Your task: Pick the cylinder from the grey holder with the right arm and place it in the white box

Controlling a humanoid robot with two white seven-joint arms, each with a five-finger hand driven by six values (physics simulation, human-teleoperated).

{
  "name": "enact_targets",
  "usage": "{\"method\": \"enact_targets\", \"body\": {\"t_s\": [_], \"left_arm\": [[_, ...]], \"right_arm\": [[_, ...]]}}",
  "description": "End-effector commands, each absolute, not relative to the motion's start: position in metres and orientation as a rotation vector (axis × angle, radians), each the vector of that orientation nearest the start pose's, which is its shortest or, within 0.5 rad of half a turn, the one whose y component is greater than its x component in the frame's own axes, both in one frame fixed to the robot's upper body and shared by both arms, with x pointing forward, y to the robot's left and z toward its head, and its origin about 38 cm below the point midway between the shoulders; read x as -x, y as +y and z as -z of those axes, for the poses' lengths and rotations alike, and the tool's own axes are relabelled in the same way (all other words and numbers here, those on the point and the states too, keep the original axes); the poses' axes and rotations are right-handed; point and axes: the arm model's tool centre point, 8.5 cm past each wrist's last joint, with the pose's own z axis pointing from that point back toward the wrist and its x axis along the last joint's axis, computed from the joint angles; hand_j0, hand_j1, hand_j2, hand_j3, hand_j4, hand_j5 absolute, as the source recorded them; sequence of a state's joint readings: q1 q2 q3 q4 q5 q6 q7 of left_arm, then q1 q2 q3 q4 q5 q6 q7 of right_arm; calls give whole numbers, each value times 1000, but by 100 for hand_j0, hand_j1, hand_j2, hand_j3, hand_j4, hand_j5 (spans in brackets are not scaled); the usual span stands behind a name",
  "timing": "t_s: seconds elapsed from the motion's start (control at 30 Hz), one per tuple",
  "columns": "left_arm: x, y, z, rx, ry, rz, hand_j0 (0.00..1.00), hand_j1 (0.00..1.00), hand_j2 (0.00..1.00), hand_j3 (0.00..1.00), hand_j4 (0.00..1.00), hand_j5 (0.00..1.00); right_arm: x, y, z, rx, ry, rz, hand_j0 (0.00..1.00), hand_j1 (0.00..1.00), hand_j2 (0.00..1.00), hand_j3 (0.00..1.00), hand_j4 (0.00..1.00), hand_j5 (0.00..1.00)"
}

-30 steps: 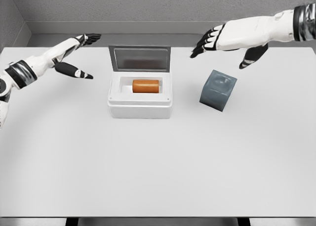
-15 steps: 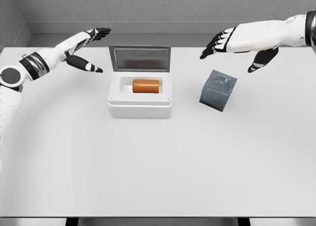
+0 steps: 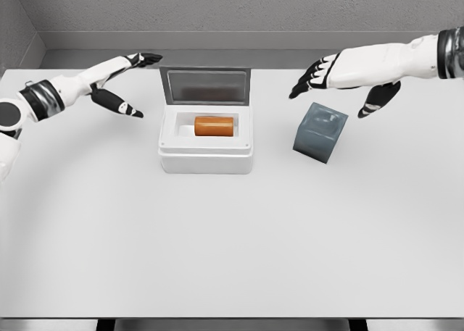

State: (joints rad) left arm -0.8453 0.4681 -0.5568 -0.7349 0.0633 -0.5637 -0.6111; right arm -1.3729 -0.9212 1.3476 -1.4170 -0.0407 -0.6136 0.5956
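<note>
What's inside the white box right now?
An orange cylinder lies on its side inside the white box, whose lid stands open behind it. The near wall hides the box's floor in front of the cylinder. Both hands hold nothing.

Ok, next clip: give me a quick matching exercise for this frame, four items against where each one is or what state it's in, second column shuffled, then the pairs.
Items:
1. cylinder
2. holder
3. right hand
4. box lid

Places or states:
A. open, above the table just behind the holder, holding nothing
B. lying on its side inside the white box
C. standing up at the back of the box
D. tilted on the table, right of the box

Pairs: 1-B, 2-D, 3-A, 4-C
</note>
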Motion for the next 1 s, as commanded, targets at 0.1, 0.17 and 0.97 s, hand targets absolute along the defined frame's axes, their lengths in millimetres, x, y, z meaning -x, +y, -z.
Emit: {"method": "enact_targets", "body": {"t_s": [0.1, 0.17, 0.97], "left_arm": [[-526, 296, -187, -2, -1582, 1362, 100, 100, 100, 100, 100, 100], [-524, 290, -189, 4, -1586, 1391, 100, 100, 100, 100, 100, 100], [-504, 325, -203, -58, -1600, 1416, 100, 100, 100, 100, 100, 100]], "right_arm": [[-459, -263, -329, -310, 1799, 3094, 100, 100, 100, 100, 100, 100], [-459, -263, -329, -310, 1799, 3094, 100, 100, 100, 100, 100, 100], [-460, -263, -326, -302, 1810, 3095, 100, 100, 100, 100, 100, 100]]}}
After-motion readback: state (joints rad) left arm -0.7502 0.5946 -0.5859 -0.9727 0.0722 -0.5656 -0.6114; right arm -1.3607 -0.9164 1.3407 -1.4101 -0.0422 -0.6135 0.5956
